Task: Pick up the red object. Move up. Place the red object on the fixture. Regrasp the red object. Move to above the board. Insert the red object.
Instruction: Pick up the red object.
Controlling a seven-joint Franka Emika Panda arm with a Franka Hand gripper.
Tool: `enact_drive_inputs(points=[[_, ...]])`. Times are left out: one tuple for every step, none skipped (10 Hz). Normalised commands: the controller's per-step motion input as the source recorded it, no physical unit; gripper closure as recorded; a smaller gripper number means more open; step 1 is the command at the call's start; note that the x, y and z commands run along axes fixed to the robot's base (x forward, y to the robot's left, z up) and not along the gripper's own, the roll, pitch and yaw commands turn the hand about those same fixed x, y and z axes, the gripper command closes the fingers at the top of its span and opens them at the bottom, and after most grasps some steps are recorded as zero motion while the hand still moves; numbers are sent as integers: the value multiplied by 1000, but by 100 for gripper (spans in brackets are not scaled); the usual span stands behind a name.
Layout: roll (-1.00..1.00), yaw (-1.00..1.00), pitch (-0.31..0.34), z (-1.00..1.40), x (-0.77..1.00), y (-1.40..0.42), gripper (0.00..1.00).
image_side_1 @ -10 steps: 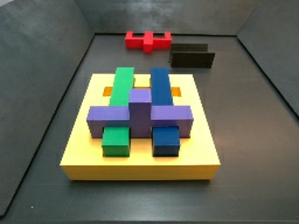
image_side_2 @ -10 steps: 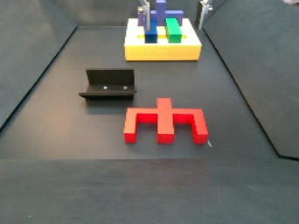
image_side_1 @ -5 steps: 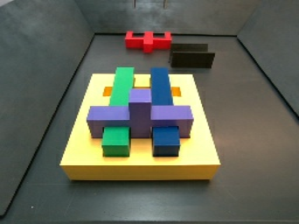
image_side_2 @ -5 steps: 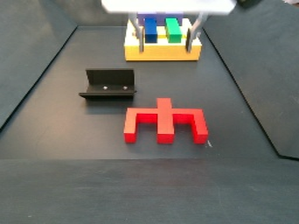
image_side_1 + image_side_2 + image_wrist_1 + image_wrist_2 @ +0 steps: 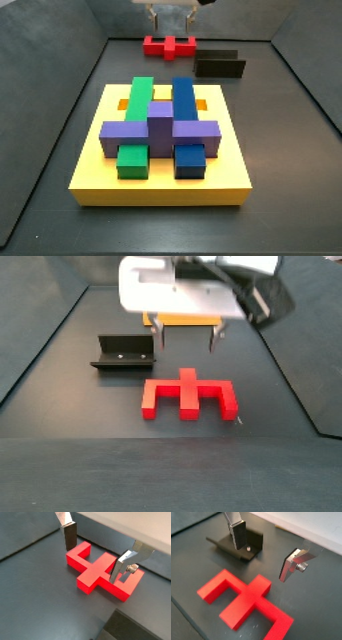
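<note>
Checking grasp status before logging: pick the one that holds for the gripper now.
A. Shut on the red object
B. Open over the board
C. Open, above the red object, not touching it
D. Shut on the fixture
C: in a side view the gripper hangs open above the red object, which lies flat on the floor; in a wrist view both fingers are clear of it.

Matt plastic, bare metal
The red object looks smooth and matt beneath the end effector's brushed silver metal fingers.
</note>
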Motion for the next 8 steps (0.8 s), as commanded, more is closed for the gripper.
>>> enact_drive_inputs(points=[[-61, -86, -141, -680, 0, 103, 0], [-64, 0, -193, -800, 0, 60, 0], [-94, 0, -209, -723, 0, 0, 0], [-83, 0, -204, -654, -14, 31, 0], [-49, 0, -173, -523, -131, 191, 0], [-36, 0, -159, -431, -160, 286, 0], [-33, 0, -144, -343, -83, 137, 0], [-4, 0, -74, 0, -17, 0, 0]])
